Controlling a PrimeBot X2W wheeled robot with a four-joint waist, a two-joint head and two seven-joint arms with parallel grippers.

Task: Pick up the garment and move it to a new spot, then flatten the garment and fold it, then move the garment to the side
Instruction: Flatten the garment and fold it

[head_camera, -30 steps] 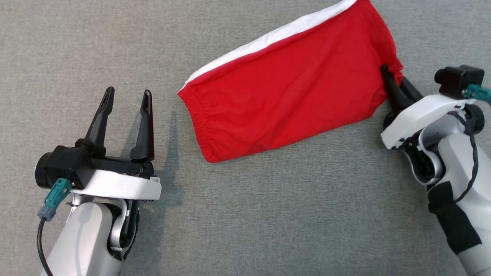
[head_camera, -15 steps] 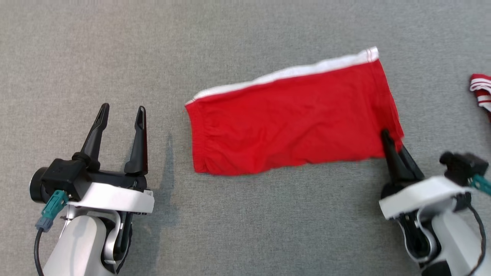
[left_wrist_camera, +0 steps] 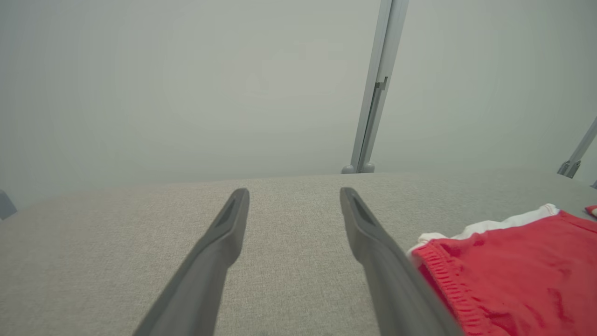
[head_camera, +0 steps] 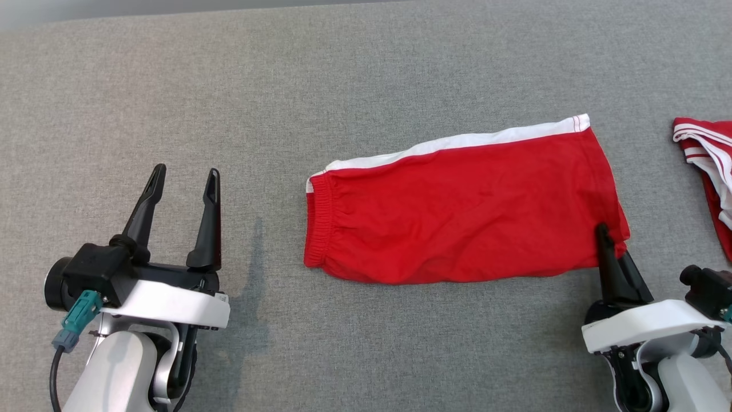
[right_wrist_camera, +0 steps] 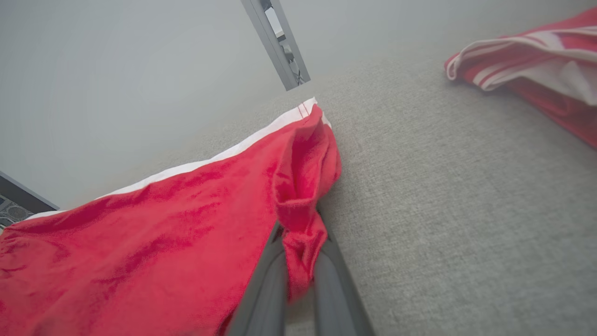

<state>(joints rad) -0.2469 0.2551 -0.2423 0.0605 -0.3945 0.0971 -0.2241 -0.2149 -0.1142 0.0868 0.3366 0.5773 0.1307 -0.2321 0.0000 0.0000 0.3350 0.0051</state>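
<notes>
Our left tool [head_camera: 186, 171] sits at lower left, fingers spread wide, pointing up. Our right tool [head_camera: 607, 239] at lower right is clamped on the garment [head_camera: 457, 217] corner, fingers tilted up-left.

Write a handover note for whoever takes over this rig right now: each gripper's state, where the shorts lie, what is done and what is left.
Left gripper: open and empty, over the grey table, to the left of the red shorts.
Right gripper: shut on the shorts' near right corner, which is bunched between its fingers.
Shorts: mid-table, mostly flat, waistband towards the left gripper, white stripe along the far edge.
A second red-and-white garment lies at the table's right edge, apart from the shorts.
Done: the shorts look flattened and folded in half.
Left: release the corner, then fold them over again.
</notes>
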